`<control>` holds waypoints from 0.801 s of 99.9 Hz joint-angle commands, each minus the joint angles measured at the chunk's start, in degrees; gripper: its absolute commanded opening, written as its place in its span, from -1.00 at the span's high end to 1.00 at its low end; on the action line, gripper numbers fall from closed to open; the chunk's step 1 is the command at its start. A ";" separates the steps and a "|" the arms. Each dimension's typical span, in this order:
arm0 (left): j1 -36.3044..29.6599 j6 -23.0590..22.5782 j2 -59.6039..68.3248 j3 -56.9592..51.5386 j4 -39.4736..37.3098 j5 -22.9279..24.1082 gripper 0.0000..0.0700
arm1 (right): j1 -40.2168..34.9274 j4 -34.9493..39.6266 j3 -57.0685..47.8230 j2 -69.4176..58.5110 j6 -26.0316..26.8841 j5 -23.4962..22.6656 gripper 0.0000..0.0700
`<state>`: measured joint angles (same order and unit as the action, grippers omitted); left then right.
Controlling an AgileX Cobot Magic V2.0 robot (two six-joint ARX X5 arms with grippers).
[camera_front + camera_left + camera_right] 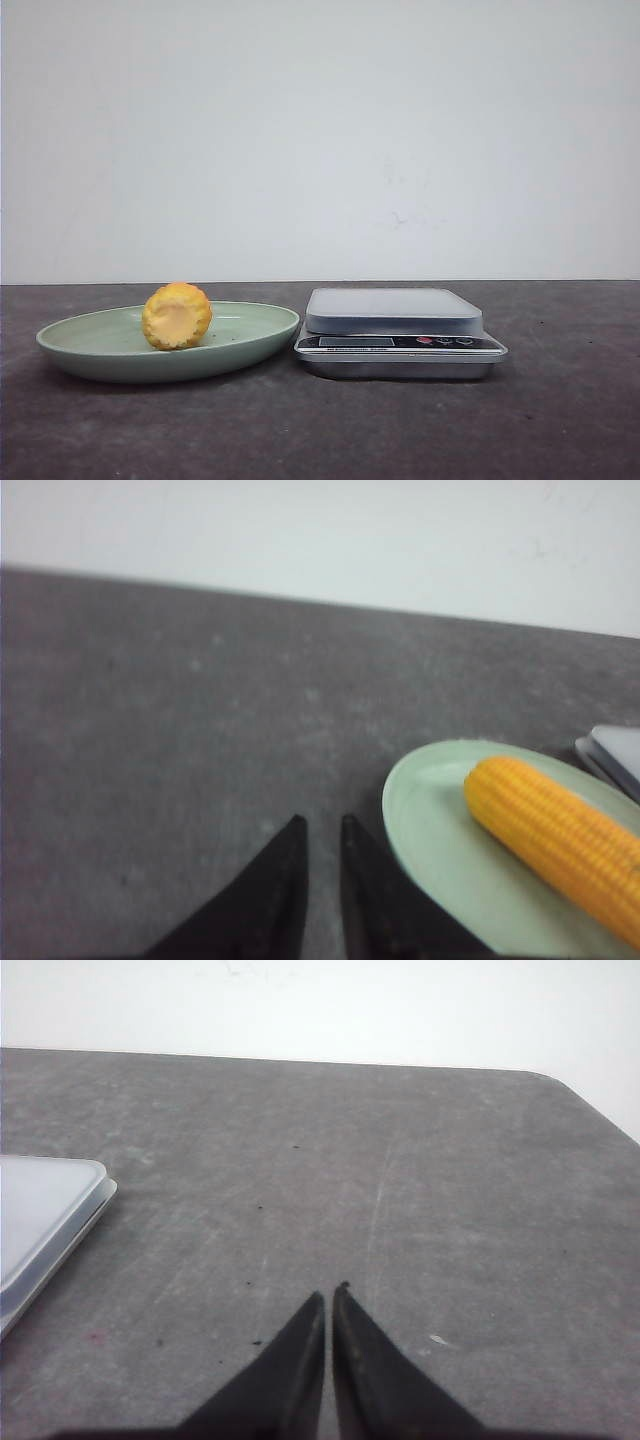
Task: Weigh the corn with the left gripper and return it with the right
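The dark grey desk [560,420] carries a pale green plate [80,345] on the left and a silver kitchen scale [395,312] just beside it on the right, their rims close or perhaps touching. The scale's platform bears nothing.

The corn [177,316] lies on the plate, seen end-on in the front view, so its long axis runs roughly front to back, away from the camera. In the left wrist view the cob [555,845] stretches across the plate [440,850] at a slant.

The left pincer [322,825] hovers over bare desk just beside the plate's rim, its fingers nearly together with only a narrow gap. The cob lies to that pincer's scale-ward side, and this arm is clearly the nearer one. The right pincer [330,1295] hangs over the desk on the far side of the scale [40,1220], its tips pressed almost shut, well apart from the corn.

Corn on the plate and a bare scale fit both stages alike: a cob awaiting weighing, or one already weighed and brought back.
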<state>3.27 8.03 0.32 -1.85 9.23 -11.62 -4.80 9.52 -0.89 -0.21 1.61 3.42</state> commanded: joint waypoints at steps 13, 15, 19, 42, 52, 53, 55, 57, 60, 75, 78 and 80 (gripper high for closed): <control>0.15 2.16 -0.13 1.07 -0.44 8.26 0.92 | 0.07 -0.50 0.11 0.00 0.55 0.02 0.98; 0.15 2.05 -0.13 1.07 -0.04 10.86 0.92 | 0.07 -0.50 0.11 0.00 0.55 0.02 0.98; 0.15 1.92 -0.13 1.07 0.24 12.35 0.92 | 0.07 -0.50 0.11 0.00 0.55 0.02 0.98; 0.09 -3.08 -0.15 1.07 1.68 9.90 0.92 | 0.07 -0.50 0.11 0.00 0.55 0.02 0.98; 0.09 -2.19 -0.15 1.07 1.44 9.94 0.92 | 0.07 -0.50 0.11 0.00 0.55 0.02 0.98; 0.09 -2.23 -0.15 1.05 1.44 9.94 0.92 | 0.07 -0.50 0.11 0.00 0.55 0.02 0.98; 0.09 -2.21 -0.15 1.05 1.44 9.94 0.92 | 0.07 -0.50 0.11 0.00 0.55 0.02 0.98; 0.09 -2.21 -0.15 1.05 1.46 9.94 0.92 | 0.07 -0.50 0.11 0.00 0.55 0.02 0.98; 0.09 -2.21 -0.13 1.05 1.49 9.94 0.92 | 0.07 -0.50 0.11 0.00 0.55 0.02 0.98; 0.09 -2.21 -0.13 1.05 1.49 9.94 0.92 | 0.07 -0.50 0.11 0.00 0.55 0.02 0.98; 0.09 -2.21 -0.13 1.05 1.46 9.94 0.92 | 0.07 -0.50 0.11 0.00 0.55 0.02 0.98; 0.09 -2.21 -0.13 1.05 1.46 9.94 0.92 | 0.07 -0.50 0.11 0.00 0.55 0.02 0.98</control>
<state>3.31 6.59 0.23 -1.80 10.48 -1.34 -4.80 9.52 -0.89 -0.21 1.61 3.42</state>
